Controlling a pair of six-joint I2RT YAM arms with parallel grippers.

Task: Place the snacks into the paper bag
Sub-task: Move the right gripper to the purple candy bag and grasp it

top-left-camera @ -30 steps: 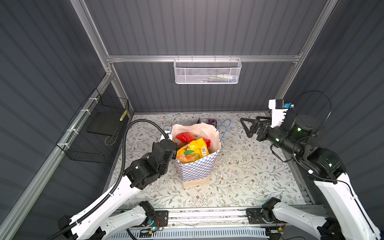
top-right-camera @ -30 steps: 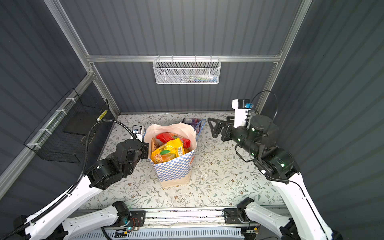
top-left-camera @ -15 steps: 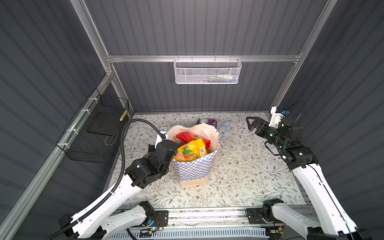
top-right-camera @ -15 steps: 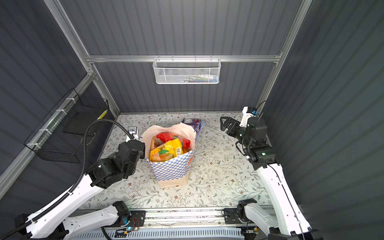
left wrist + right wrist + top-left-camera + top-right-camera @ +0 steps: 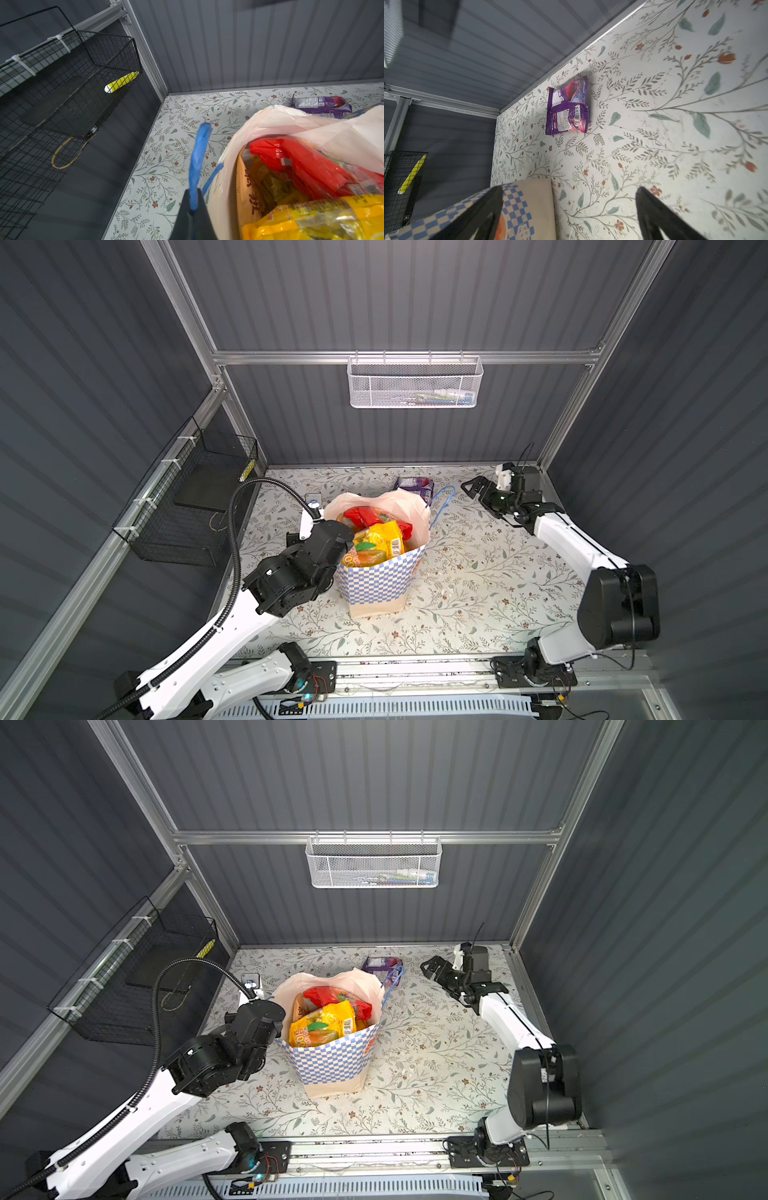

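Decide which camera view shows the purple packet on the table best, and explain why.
The right wrist view: the purple packet lies whole and unobstructed, its printing and barcode visible. In both top views it is small and partly hidden behind the paper bag. The left wrist view shows it partly, beyond the bag's rim.

Left arm [image 5: 241,628] and right arm [image 5: 573,543] — white link shells, black joint housings. Black corrugated conduit [image 5: 233,539] runs along the left one, zip-tied on. Fingers [image 5: 654,209] black and tapered; bases [image 5: 536,670] black with exposed wiring.
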